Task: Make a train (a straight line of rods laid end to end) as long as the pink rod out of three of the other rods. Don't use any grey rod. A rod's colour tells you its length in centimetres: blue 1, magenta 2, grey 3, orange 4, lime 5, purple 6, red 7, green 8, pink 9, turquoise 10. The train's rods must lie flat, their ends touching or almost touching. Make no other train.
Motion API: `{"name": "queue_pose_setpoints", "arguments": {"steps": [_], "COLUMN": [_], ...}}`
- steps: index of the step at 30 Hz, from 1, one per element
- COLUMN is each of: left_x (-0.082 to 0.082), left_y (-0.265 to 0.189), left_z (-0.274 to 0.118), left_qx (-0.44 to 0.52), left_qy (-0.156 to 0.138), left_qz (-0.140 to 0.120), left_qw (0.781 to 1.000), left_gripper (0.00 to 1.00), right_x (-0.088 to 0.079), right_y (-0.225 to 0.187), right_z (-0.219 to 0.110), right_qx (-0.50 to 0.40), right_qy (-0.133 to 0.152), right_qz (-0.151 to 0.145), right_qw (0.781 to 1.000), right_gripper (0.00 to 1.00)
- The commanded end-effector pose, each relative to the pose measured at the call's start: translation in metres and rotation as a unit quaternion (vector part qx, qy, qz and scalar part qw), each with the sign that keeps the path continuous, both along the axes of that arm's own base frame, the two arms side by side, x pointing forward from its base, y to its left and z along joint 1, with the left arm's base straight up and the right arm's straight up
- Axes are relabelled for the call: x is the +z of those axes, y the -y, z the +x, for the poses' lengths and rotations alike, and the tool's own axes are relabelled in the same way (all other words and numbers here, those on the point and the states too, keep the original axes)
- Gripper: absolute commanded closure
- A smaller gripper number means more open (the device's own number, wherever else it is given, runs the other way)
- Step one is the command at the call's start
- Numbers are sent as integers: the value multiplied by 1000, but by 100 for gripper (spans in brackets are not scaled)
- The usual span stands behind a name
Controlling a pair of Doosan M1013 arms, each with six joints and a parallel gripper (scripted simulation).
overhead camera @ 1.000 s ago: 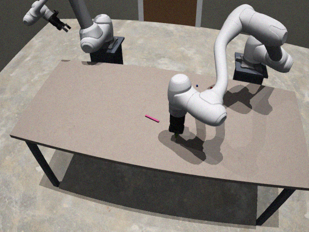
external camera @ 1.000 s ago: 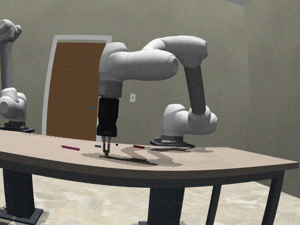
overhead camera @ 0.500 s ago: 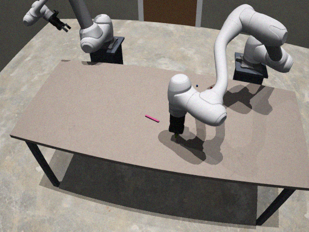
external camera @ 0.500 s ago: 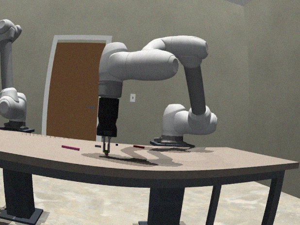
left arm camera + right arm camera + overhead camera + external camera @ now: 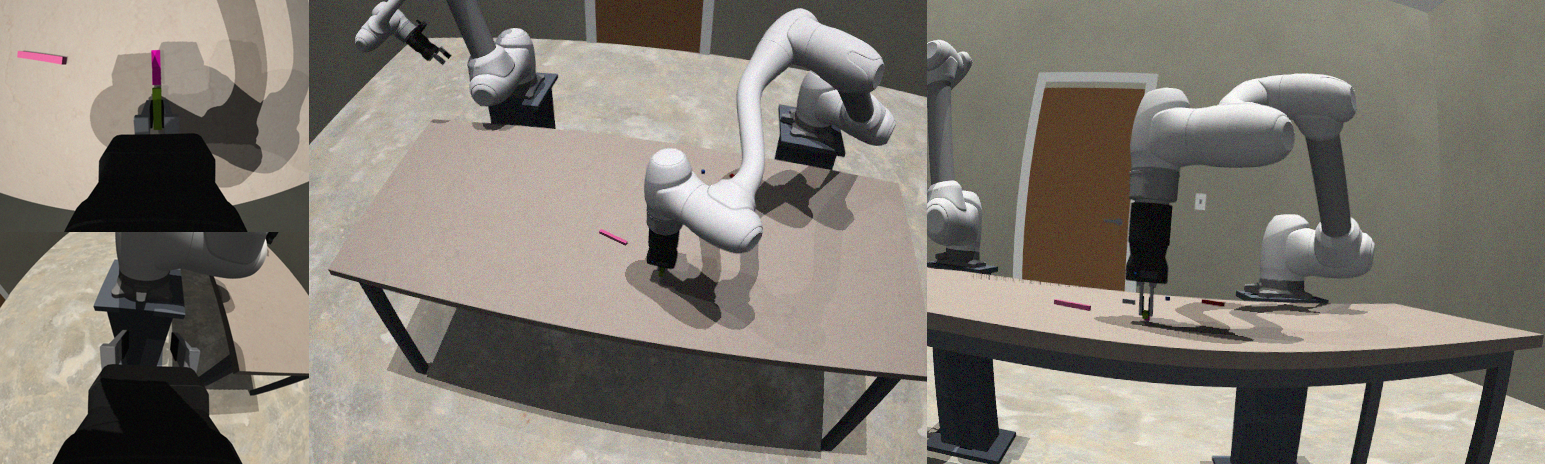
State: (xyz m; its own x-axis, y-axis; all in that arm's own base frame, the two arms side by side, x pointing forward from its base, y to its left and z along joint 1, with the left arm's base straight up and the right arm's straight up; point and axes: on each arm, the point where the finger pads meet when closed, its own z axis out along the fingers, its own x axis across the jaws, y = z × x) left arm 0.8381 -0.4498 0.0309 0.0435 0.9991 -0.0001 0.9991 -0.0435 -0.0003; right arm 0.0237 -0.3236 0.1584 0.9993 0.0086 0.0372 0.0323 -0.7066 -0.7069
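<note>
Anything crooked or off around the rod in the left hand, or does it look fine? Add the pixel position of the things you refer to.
Nothing stands out. In the wrist view the lime rod [image 5: 157,109] sits straight between the left hand's [image 5: 157,113] fingers and roughly lines up with the magenta rod [image 5: 156,67], a narrow gap showing between them.

A short, flat grey rod [image 5: 1128,301] lies on the pinkish-tan, flat-topped counter [image 5: 509,225] [image 5: 1377,325] [image 5: 37,124] [image 5: 274,306], nearer its far long edge than its front edge in the outside view. Past that far edge is a tall brown door [image 5: 649,22] [image 5: 1077,190] with a pale frame [image 5: 590,20] [image 5: 1027,200] and a small grey handle [image 5: 1113,221], and a little white wall switch [image 5: 1200,201] is beside it on the plain grey-green wall [image 5: 549,20] [image 5: 1402,200]. Below the counter's edges and all around its corners is a blotchy grey and cream floor [image 5: 459,85] [image 5: 1077,410] [image 5: 49,356], with dark shade under the top.
</note>
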Motion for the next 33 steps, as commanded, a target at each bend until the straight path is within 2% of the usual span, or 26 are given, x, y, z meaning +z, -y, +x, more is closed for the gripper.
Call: {"name": "queue_pose_setpoints", "arguments": {"steps": [1, 8, 33], "left_x": [-1, -6, -7], "left_y": [0, 0, 0], "left_z": [1, 1, 1], "left_qx": [0, 0, 0], "left_qy": [1, 1, 1], "left_qz": [0, 0, 0], "left_qw": [1000, 1000, 1000], "left_gripper": [76, 76, 76], "right_x": [0, 0, 0], "right_y": [0, 0, 0], "right_z": [0, 0, 0], "right_qx": [0, 0, 0], "right_qy": [0, 0, 0], "right_qz": [-1, -1, -1], "right_qw": [1000, 1000, 1000], "right_gripper": [0, 0, 0]}}
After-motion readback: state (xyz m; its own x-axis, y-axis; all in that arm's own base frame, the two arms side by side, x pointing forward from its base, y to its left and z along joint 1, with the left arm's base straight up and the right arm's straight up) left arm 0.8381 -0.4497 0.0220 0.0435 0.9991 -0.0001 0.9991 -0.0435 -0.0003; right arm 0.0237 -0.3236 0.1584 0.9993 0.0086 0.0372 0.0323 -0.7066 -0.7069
